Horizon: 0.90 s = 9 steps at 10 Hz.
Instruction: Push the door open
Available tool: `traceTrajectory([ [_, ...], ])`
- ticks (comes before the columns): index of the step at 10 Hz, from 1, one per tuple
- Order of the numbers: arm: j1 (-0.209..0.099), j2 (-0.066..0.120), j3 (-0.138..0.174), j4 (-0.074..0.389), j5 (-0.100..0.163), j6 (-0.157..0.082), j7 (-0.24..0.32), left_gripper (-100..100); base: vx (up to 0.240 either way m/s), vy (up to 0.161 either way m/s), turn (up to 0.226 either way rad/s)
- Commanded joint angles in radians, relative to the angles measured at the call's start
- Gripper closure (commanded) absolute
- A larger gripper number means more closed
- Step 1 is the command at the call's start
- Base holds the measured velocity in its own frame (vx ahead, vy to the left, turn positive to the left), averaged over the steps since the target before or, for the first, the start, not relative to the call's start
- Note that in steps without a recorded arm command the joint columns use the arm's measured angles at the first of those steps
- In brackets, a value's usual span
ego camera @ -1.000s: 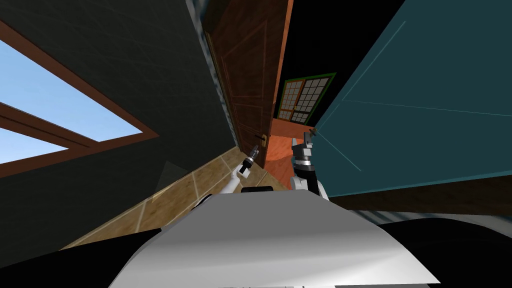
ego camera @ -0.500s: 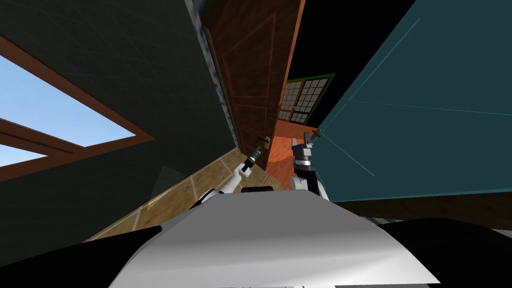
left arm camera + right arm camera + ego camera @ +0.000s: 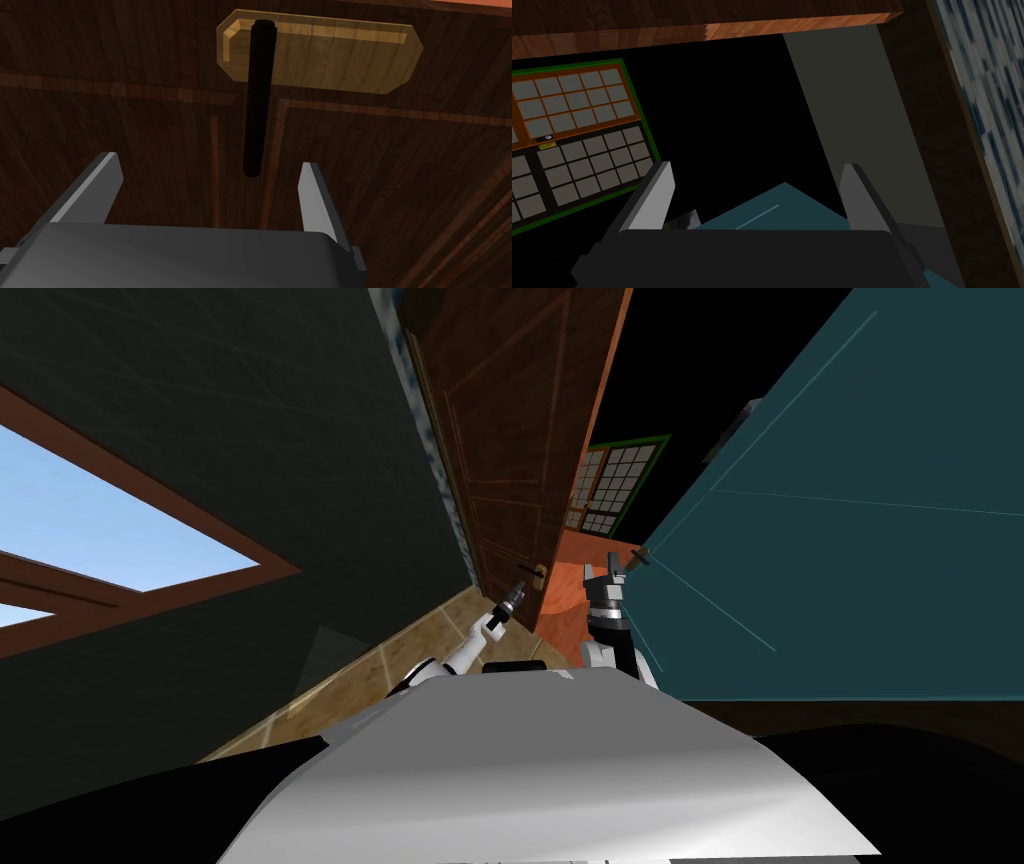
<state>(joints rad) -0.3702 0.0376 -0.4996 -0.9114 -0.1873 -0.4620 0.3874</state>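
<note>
Near the frame's centre, the left gripper (image 3: 517, 587), spread wide and empty, faces the black handle (image 3: 257, 100) of the brown door (image 3: 510, 438) and could snag it while pushing.

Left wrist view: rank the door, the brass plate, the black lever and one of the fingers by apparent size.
1. The door, spreading behind everything else.
2. The brass plate.
3. The black lever and either of the fingers: about alike, and the fingers sit nearer the camera, so I leave these two unranked.
</note>
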Motion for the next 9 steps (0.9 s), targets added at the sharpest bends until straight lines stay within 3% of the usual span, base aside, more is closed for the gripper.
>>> traceTrajectory([
  [1, -0.024, -0.006, -0.013, 0.035, -0.003, 0.001, 0.013, -100, 0.121, 0.097, -0.031],
  [4, -0.066, -0.023, -0.034, 0.1, -0.009, 0.002, 0.033, -100, 0.128, 0.118, -0.034],
  [5, -0.064, -0.019, -0.029, 0.094, -0.007, 0.0, 0.03, -100, 0.05, 0.041, -0.008],
  [6, -0.065, -0.002, -0.024, 0.101, -0.006, -0.002, 0.027, -100, 0.105, -0.057, -0.042],
  [9, -0.065, 0.005, -0.016, 0.107, -0.004, -0.003, 0.021, -100, 0.15, -0.122, -0.025],
])
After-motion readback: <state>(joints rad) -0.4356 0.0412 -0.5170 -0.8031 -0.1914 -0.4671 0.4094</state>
